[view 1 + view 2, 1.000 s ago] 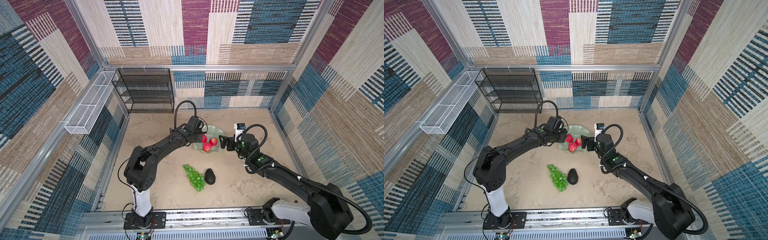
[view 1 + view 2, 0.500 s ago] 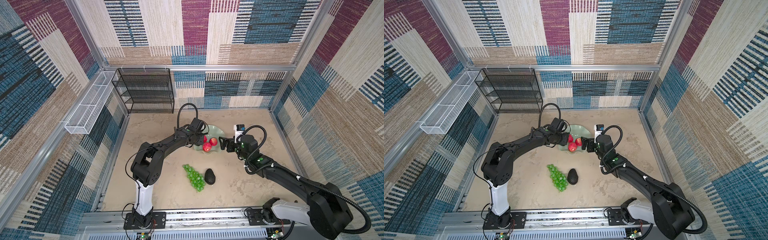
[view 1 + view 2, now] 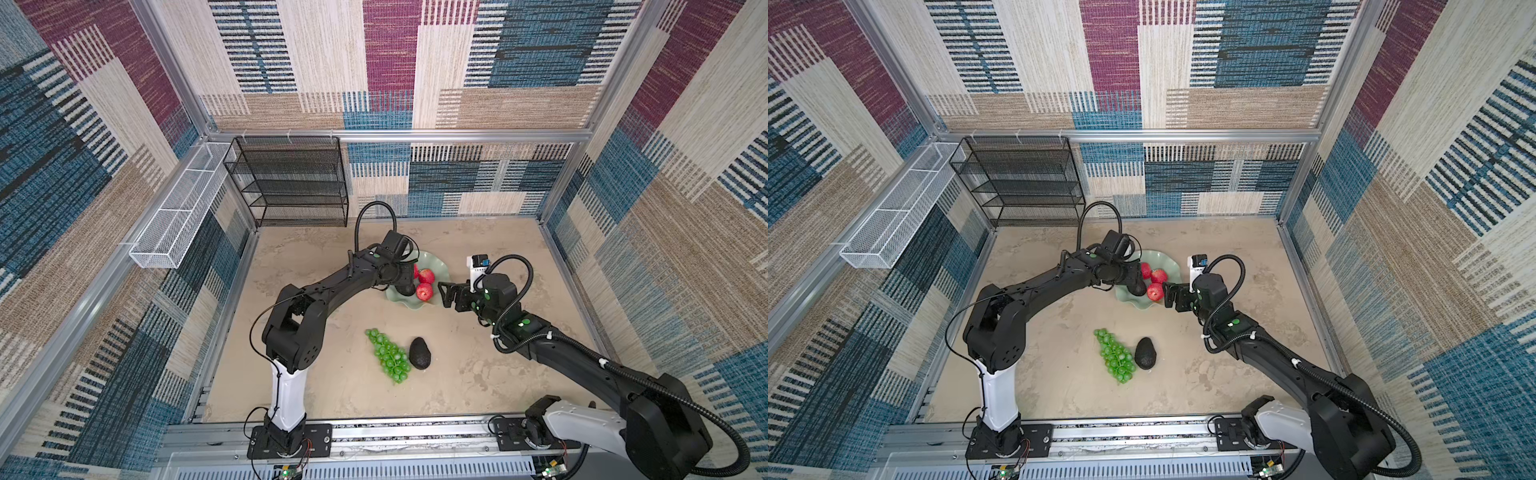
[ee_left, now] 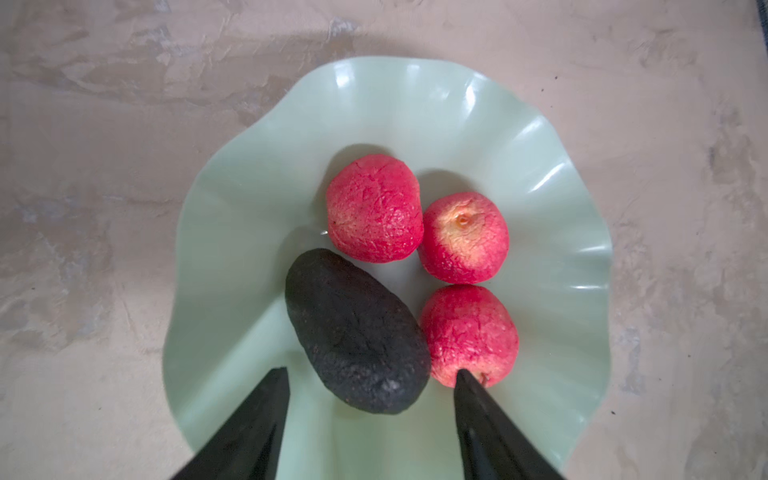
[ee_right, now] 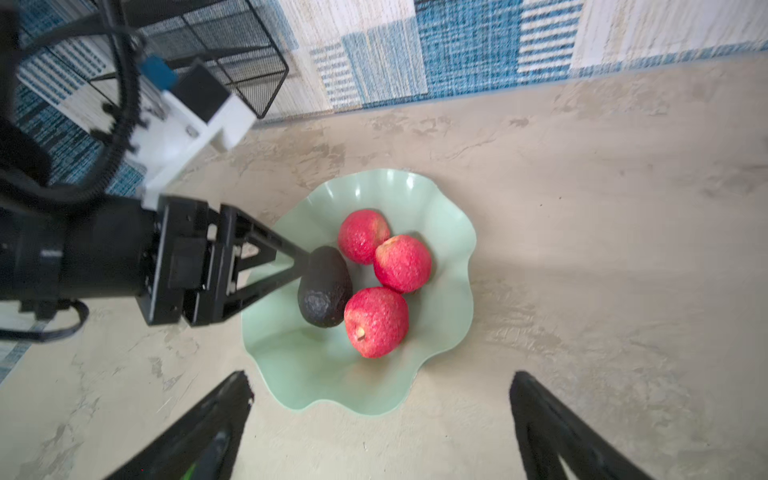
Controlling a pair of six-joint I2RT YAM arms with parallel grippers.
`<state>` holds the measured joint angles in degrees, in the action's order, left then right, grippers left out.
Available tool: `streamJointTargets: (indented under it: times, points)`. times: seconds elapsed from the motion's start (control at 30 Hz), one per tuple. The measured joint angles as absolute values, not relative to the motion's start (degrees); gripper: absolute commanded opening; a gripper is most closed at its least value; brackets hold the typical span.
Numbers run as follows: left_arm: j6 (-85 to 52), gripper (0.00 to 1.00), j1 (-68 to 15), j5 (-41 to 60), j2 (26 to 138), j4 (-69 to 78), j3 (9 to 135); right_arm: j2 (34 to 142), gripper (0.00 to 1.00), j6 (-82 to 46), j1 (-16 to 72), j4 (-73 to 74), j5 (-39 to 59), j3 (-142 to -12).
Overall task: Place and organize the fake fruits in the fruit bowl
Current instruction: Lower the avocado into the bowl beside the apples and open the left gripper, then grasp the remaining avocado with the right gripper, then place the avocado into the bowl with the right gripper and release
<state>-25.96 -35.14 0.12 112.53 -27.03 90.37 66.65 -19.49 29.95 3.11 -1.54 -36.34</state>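
Lying in the bowl point(image 4: 249, 187), avocado point(image 4: 357, 332) touches apple point(image 4: 469, 332).

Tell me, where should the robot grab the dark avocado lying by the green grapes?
Probably from above, pinching across the narrower half of the dark pear-shaped avocado: it lies on its side, and the glossy green grape bunch crowds its wide end.

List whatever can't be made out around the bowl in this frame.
1. Both top views: the left arm's wrist covers part of the fruit bowl; the avocado in the bowl blends into the dark left gripper.
2. Left wrist view: the picture's edge cuts off the fingers at their bases.
3. Right wrist view: the edge cuts off the right gripper behind its fingertips; the grapes and the avocado on the table fall outside it.
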Motion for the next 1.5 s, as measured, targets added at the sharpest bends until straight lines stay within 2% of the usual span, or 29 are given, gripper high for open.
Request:
streamJointTargets:
  times: [0.2,0.37,0.5,0.6,0.77,0.83,1.0,1.3,1.5]
  points:
    - [-25.87,0.67,-34.98,-4.82,102.15,-23.51,83.7,65.82,0.95,-22.57,39.51,-2.7,0.99,-33.23]
    - [-25.47,0.71,-33.89,-12.08,88.31,-17.37,71.83,66.63,0.94,-28.97,48.45,-4.78,2.46,-30.17]
    - [-25.52,0.73,-31.83,-16.45,78.91,-14.57,62.78,69.73,0.91,-32.23,52.05,-5.08,2.42,-29.91]
    - [-25.91,0.75,-29.87,-18.57,72.73,-13.82,56.9,72.99,0.84,-33.78,52.75,-4.99,2.35,-30.33]
    - [-27.86,0.77,-27.18,-20.93,63.88,-14.68,48.71,78.78,0.61,-34.65,52.9,-3.46,2.35,-31.64]
    - [-28.56,0.77,-26.65,-21.19,61.49,-14.85,46.41,79.44,0.55,-35.14,52.93,-2.46,2.35,-31.64]
    - [-30.22,0.77,-25.61,-21.45,58.63,-15.51,42.65,76.12,0.48,-36.21,52.93,-3.53,0.64,-30.17]
    - [-32.42,0.78,-24.84,-18.59,61.78,-14.74,41.47,61.69,0.48,-32.69,52.03,-11.44,-9.67,-33.85]
    - [-32.82,0.78,-24.6,-16.8,61.63,-14.63,42.28,71.26,0.47,-19.22,45.5,-6.83,-9.8,-45.5]
